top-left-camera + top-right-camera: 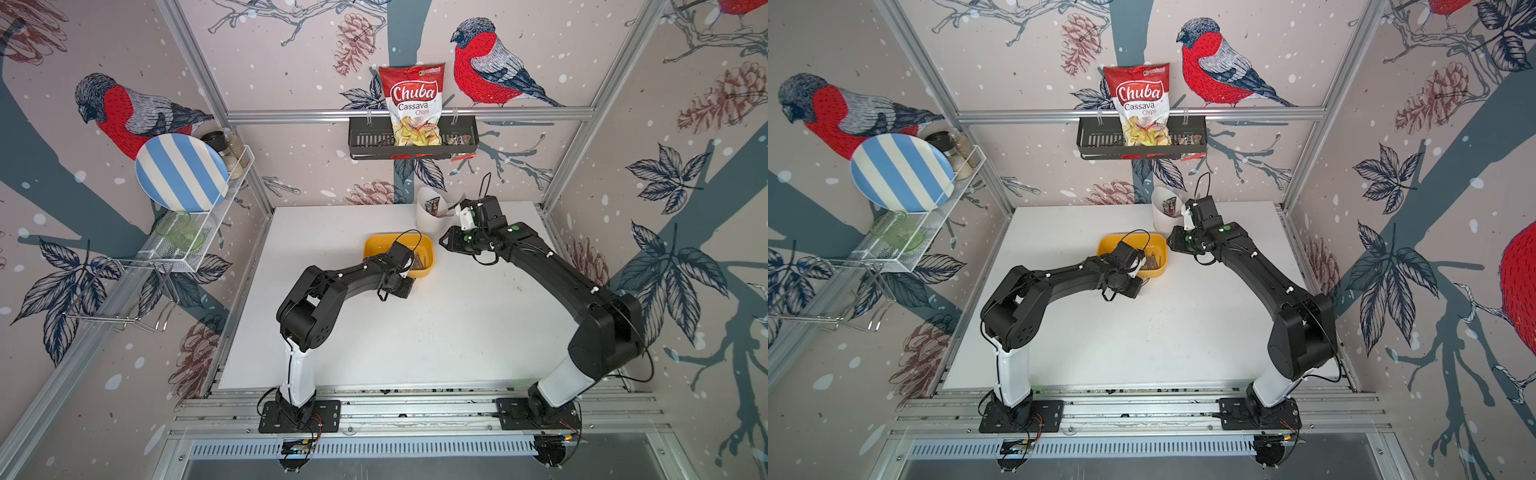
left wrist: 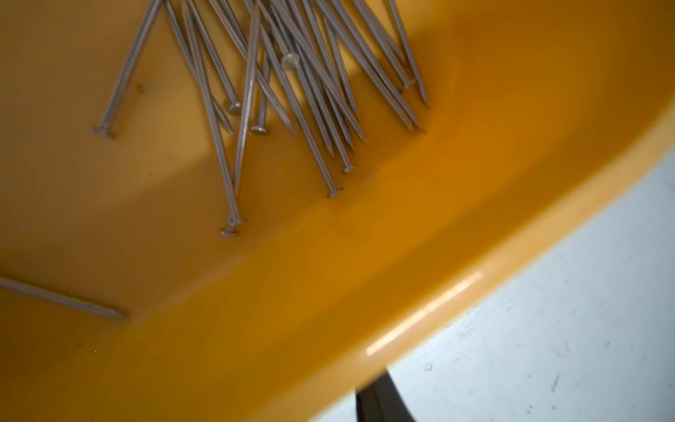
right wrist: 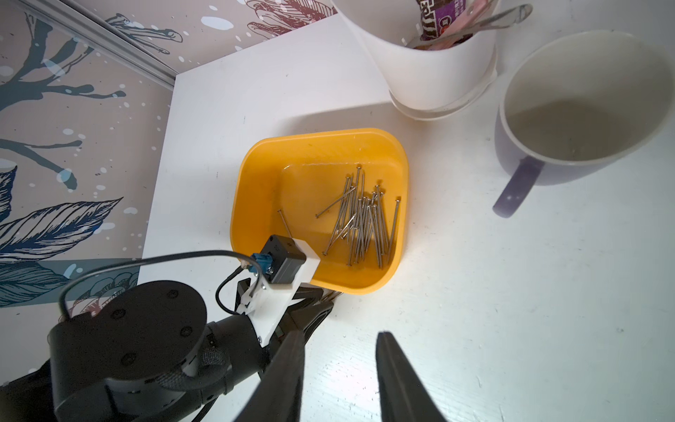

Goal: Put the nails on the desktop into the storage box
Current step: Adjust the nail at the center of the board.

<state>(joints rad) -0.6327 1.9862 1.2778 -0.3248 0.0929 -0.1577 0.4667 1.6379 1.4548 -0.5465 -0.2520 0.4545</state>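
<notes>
Closest to the lens in the right wrist view, the right gripper (image 3: 339,334) shows its two black fingers (image 3: 288,376) standing partly apart with a plain gap between them; nothing sits in that gap, and only the flat, matte white desktop (image 3: 475,292) lies beneath.

Just past its tips is the left gripper (image 3: 321,303), black under a white camera bracket, low at the near rim of the shallow yellow-orange plastic storage box (image 3: 243,204); whether its jaws are apart or closed, and whether they have hold of anything, cannot be told from here. The left wrist view gives only one dark finger (image 2: 380,402) just outside the wall of the storage box (image 2: 365,255), over the white surface.

Inside the box lie the thin dark-grey metal nails (image 3: 359,223) with small flat heads, heaped criss-cross towards one side of its floor; the left wrist view looks straight onto those nails (image 2: 292,91). One single nail (image 3: 285,221) lies by itself, apart from the heap.

In both top views the storage box (image 1: 376,245) (image 1: 1108,245) rests on the desktop towards the back, with the left arm's wrist over its near edge and the nails (image 1: 422,259) (image 1: 1152,261) showing beside that wrist.

Further out, a tall white plastic cutlery holder (image 3: 431,73) stands just behind the box; a lilac ceramic mug (image 3: 584,120) with a white inside stands upright beside the holder, near the box but apart from it.
</notes>
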